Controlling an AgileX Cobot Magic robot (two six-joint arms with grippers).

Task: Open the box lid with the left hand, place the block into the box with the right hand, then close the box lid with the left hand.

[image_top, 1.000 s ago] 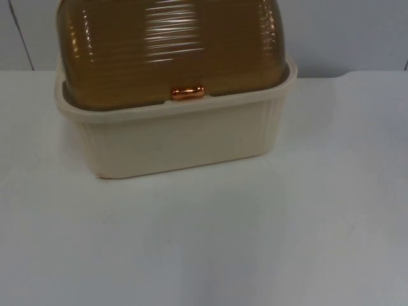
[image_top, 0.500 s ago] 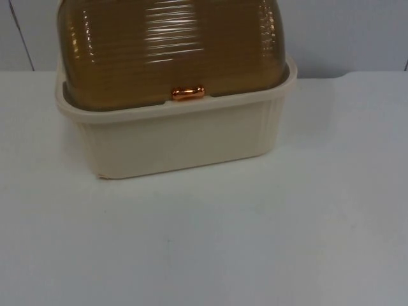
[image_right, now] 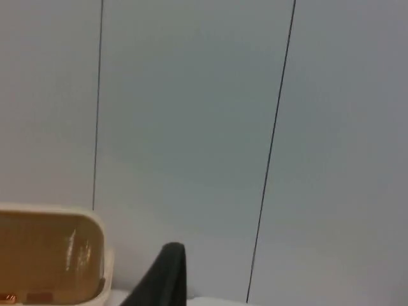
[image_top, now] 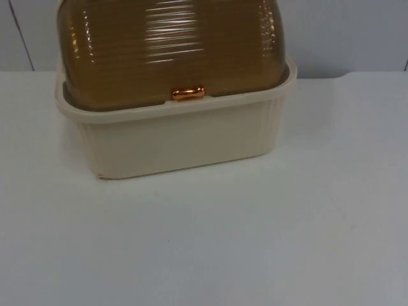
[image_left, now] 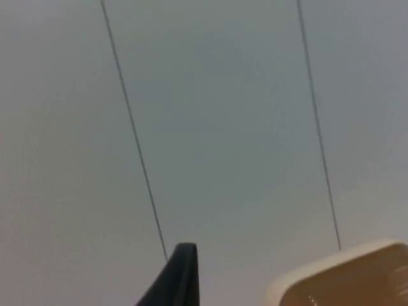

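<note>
Sitting at the back of the white worktop [image_top: 255, 242] against the grey partition wall [image_top: 357, 32], one cream box [image_top: 178, 143] is counted, its amber ribbed lid [image_top: 172, 51] closed, one copper handle [image_top: 187, 93] at front. Left end effector [image_left: 182, 280] and right end effector [image_right: 167, 277] face the wall beside the box's corners; their grip state cannot be told.

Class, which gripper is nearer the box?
Hard to tell. The left gripper is beside the box, whose corner just shows in its view; from the right gripper more of the box is seen. Both arms wait.

Cream box [image_top: 178, 137] on white table [image_top: 255, 242]
</note>
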